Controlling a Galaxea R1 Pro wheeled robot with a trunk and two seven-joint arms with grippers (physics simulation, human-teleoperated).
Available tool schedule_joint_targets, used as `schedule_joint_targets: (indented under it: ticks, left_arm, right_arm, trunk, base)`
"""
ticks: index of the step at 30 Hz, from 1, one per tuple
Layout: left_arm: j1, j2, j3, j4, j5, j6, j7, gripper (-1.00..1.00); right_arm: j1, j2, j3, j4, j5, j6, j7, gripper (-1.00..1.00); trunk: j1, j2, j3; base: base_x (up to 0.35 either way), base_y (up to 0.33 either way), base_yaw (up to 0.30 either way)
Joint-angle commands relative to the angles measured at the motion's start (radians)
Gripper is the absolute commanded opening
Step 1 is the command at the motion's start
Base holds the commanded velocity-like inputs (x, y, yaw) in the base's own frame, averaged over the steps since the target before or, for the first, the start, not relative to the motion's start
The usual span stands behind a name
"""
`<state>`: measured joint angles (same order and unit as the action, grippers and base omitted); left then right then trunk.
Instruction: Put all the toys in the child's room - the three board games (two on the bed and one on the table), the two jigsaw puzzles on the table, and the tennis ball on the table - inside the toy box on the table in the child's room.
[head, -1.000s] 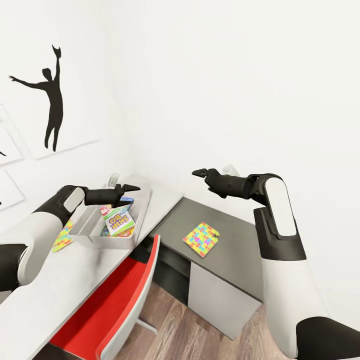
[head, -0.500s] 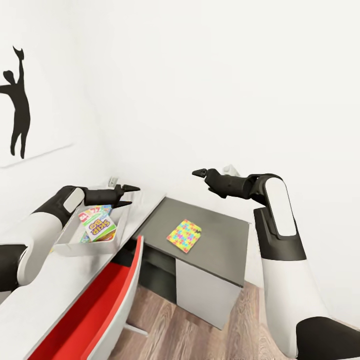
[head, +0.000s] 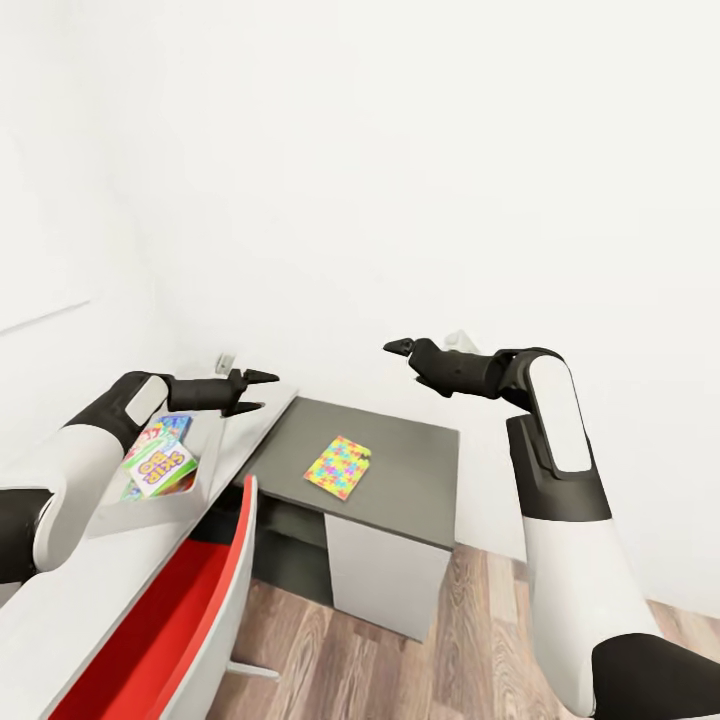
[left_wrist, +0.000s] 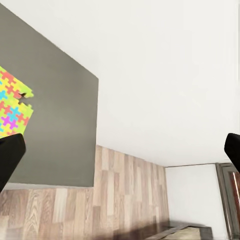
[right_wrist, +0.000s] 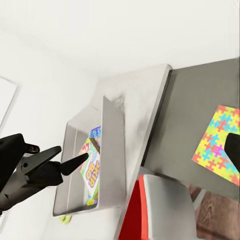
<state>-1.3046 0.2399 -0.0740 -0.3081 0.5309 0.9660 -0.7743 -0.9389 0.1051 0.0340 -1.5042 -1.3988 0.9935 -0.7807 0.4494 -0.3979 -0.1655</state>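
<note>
The light grey toy box (head: 196, 482) stands on the pale table top (head: 90, 580) and holds a lettered board game (head: 160, 468), also seen in the right wrist view (right_wrist: 92, 175). One jigsaw puzzle (head: 338, 466) lies flat on the lower dark grey section (head: 415, 470). My left gripper (head: 255, 391) hovers open over the box's far end, empty. My right gripper (head: 398, 347) hangs open in the air above the dark section, well above the puzzle (right_wrist: 220, 145). The tennis ball and the bed are out of view.
A red chair (head: 190, 610) is pushed against the table's front edge. White walls close the corner behind the table. Wooden floor (head: 470, 650) lies to the right of the dark section's white cabinet (head: 375, 575).
The whole picture has slid left, so the camera turned right; the wall silhouette left the view. Both arms hold the same pose and both grippers stay open.
</note>
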Motion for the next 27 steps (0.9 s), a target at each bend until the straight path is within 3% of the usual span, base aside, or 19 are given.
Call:
schedule_joint_targets:
  ticks: [1,23,27]
  left_arm:
    - [-0.001,0.002,-0.008,0.000,0.005,0.002,-0.003,1.00]
    - [0.002,0.005,-0.009,0.000,-0.002,-0.047,-0.002,1.00]
    - [0.004,0.006,-0.010,0.000,-0.006,-0.047,0.008,1.00]
  right_arm:
    - [-0.001,0.001,0.000,0.000,-0.008,0.002,-0.010,1.00]
    - [-0.003,-0.003,-0.002,0.002,-0.008,0.002,-0.009,1.00]
    - [-0.004,-0.004,-0.002,0.000,-0.007,0.002,-0.010,1.00]
  trunk:
    - [0.001,-0.002,-0.001]
    - [0.001,-0.002,0.019]
    - [0.001,-0.002,0.021]
  base:
    - [-0.060,0.056,-0.266]
    - [-0.014,0.026,-0.256]
    - [-0.003,0.005,-0.112]
